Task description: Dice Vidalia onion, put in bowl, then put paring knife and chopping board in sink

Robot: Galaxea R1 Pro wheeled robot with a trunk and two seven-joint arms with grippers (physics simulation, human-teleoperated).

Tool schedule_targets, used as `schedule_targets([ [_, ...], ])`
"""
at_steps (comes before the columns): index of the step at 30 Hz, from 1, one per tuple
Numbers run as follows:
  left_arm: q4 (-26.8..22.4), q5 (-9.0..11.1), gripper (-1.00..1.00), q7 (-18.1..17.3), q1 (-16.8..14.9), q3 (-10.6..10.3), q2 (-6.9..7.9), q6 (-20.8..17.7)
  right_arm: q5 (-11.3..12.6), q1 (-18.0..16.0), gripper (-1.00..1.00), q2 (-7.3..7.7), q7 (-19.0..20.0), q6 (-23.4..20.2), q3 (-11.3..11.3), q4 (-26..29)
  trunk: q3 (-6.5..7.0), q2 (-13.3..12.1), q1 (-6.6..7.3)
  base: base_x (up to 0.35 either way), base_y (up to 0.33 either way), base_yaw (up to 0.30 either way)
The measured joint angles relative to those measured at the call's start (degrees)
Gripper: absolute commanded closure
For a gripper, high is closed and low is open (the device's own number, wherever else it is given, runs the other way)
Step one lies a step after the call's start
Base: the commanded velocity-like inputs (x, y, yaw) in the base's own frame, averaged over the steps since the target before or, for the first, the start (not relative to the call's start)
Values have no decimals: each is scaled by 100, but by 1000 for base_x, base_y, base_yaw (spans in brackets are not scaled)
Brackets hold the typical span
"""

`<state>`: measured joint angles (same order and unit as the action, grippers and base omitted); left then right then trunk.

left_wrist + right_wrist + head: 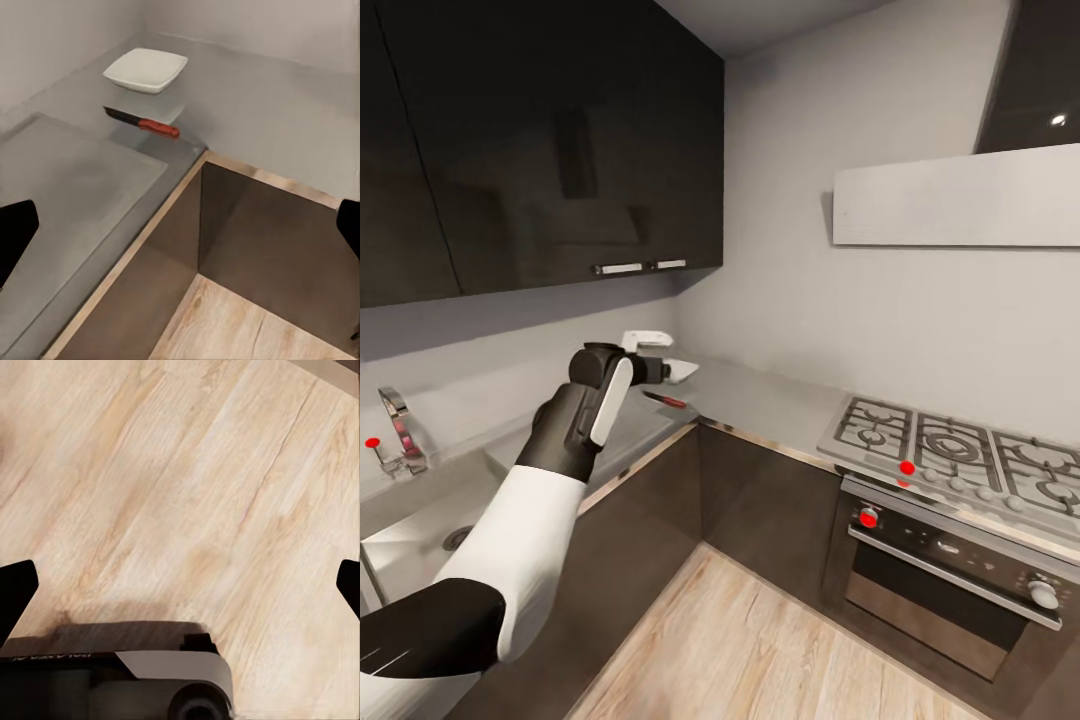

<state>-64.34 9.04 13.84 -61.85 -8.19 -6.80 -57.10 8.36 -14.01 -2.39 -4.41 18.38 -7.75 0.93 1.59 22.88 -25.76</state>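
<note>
We see our left gripper [180, 225] spread wide above the countertop [247, 97], where the knife [142, 122] lies just beside the bowl [145, 70], and our right gripper [180, 585] likewise apart over the floor [187, 495].

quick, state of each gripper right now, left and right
Left gripper: open, holding nothing, raised over the countertop short of the paring knife and bowl.
Right gripper: open, holding nothing, above the wood floor.

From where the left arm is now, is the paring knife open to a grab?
Probably yes. The left gripper is open, facing the paring knife, which lies flat on the countertop just before the bowl, apart from it, with nothing between. The arm must extend further.
</note>
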Motion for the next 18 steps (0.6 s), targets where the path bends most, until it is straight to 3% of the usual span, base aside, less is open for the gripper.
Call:
schedule_targets([
  [5, -25, 9, -100, 1, 0, 0, 25, -5, -2, 44, -100, -30, -1, -17, 3, 0, 0, 1, 2, 78, 0, 0],
  [11, 149, 10, -100, 3, 0, -4, 34, 21, -1, 49, -100, -49, -16, -69, -1, 0, 0, 0, 3, 287, 0, 0],
  [18, 368, -5, -100, 18, 0, -5, 37, 45, 0, 50, -100, -73, 22, -500, -1, 0, 0, 0, 3, 316, 0, 0],
])
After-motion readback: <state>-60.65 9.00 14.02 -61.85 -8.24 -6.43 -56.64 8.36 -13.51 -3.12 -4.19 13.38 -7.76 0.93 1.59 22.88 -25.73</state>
